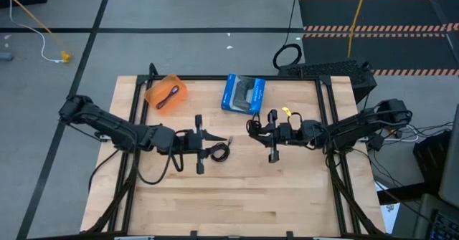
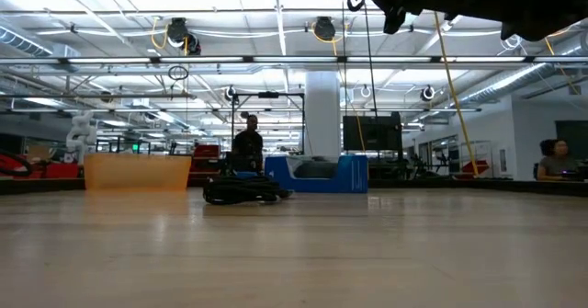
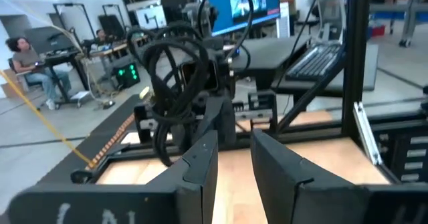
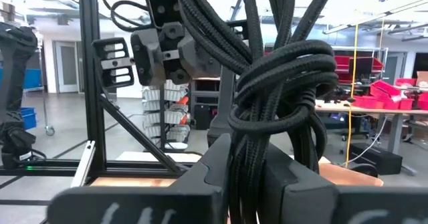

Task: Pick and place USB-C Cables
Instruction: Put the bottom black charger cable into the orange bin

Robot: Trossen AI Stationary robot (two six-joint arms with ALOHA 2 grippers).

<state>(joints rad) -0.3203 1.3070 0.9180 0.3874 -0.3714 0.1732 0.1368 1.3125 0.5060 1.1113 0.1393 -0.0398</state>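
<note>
— Where are the cables right now?

— One black USB-C cable (image 4: 281, 110) hangs bunched in the right gripper (image 1: 252, 127), whose jaws pinch it, lifted off the desk near the blue box (image 1: 243, 94) at the far edge. A second black coil (image 1: 219, 152) lies on the wood mid-desk, just beside the left gripper (image 1: 228, 141). The blue-purple cable (image 1: 172, 97) sits in the orange bin (image 1: 166, 92) by the far-left corner.

— And the left jaws?

— Spread a little, nothing between them; the left wrist view shows bare wood in the gap.

— How will those cables behave, you reckon?

— Light and floppy, I'd say. The held one looks braided, so it should grip well, but loops may sag and snag on a rim. Best taken across the thick of the bundle, where several strands cross, not by one loose loop or a plug end.

— Any writing to read?

— None I can make out. The box has printing on its lid, too small to read, and the gripper bodies carry pale marks I cannot decipher
</note>
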